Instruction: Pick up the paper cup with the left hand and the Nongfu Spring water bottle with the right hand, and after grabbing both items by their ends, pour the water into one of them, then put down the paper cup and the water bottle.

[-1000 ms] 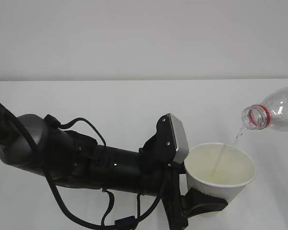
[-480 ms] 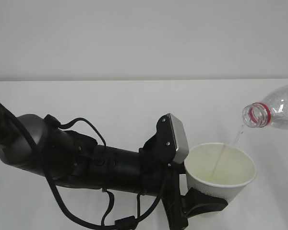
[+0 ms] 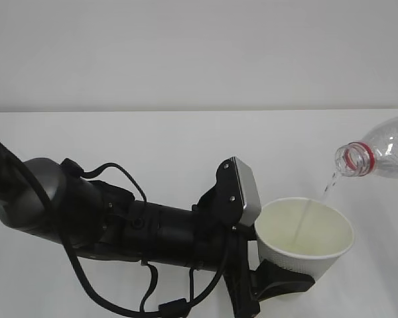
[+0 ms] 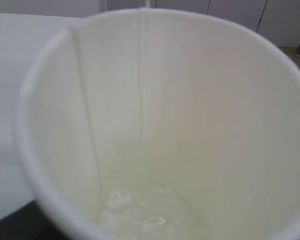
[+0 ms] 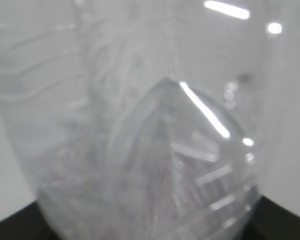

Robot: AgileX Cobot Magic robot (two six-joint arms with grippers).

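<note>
My left gripper (image 3: 286, 281) is shut on the lower part of the white paper cup (image 3: 305, 233), which it holds upright above the table. The left wrist view looks straight into the paper cup (image 4: 190, 100), where a little water (image 4: 145, 210) lies at the bottom. The clear Nongfu Spring water bottle (image 3: 379, 156), with its red neck ring, is tipped with its mouth down and to the left at the right edge. A thin stream of water (image 3: 305, 215) falls from it into the cup. The bottle (image 5: 140, 125) fills the right wrist view between my right gripper's dark fingers, which hold it.
The white table (image 3: 152, 142) runs back to a plain pale wall (image 3: 186, 53). My left arm (image 3: 119, 225), black with looping cables, lies across the lower left of the exterior view.
The stream keeps running into the cup. The bottle's neck has shifted only a hair, and the cup and left arm have stayed where they were.
</note>
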